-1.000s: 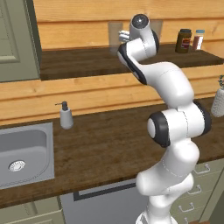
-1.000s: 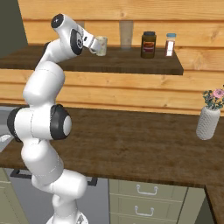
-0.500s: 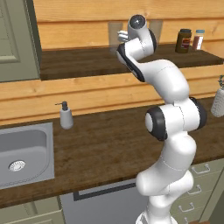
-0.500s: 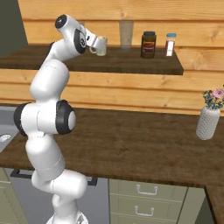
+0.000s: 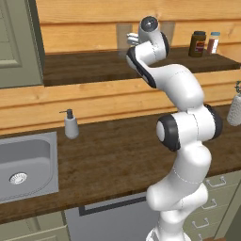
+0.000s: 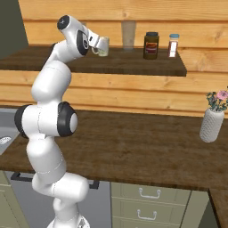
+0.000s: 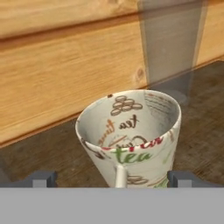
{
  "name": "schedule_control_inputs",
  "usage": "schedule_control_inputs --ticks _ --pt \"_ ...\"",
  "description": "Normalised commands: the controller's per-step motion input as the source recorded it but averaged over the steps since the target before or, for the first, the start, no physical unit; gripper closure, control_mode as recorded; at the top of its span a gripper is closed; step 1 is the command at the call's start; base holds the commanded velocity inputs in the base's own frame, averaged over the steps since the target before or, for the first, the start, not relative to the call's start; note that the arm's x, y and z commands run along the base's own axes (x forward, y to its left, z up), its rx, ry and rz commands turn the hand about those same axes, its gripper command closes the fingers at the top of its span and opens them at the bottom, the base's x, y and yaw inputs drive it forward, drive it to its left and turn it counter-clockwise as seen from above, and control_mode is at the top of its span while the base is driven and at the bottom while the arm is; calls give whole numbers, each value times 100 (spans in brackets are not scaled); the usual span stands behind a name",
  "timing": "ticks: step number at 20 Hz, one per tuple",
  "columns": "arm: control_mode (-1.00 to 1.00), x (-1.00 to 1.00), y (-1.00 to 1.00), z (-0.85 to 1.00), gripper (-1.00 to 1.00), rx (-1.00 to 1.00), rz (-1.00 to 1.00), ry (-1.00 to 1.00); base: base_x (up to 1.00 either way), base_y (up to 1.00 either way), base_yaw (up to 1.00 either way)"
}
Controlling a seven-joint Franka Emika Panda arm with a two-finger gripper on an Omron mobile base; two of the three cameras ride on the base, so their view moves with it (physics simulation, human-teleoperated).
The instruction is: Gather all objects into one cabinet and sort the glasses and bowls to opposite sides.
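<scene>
Both base views look forward and down from behind the arm, left and right, sharing the wooden shelf (image 5: 94, 66). The hand view sits close above the mug (image 7: 129, 138).

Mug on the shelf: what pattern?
Beige mug printed with "tea" lettering and bean shapes; clearest in the hand view.

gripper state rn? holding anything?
Gripper: open, a finger on each side of the mug on the shelf, not closed on it.
</scene>
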Motion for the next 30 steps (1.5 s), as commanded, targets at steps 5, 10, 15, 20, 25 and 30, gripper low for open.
schedule_control_inputs --ticks 5,10,15,20,25,30 --pt "-100 0 4 -2 -100 1 0 0 0 0 0" --pt "-100 0 7 -3 100 2 0 0 0 0 0" --pt "-100 0 0 0 100 0 0 0 0 0 0" --pt "-100 -14 0 0 100 0 -1 -1 0 0 0" --pt "-100 -22 0 0 100 2 -3 -3 0 0 0" --pt "-100 -77 -17 1 100 9 2 -18 0 0 0"
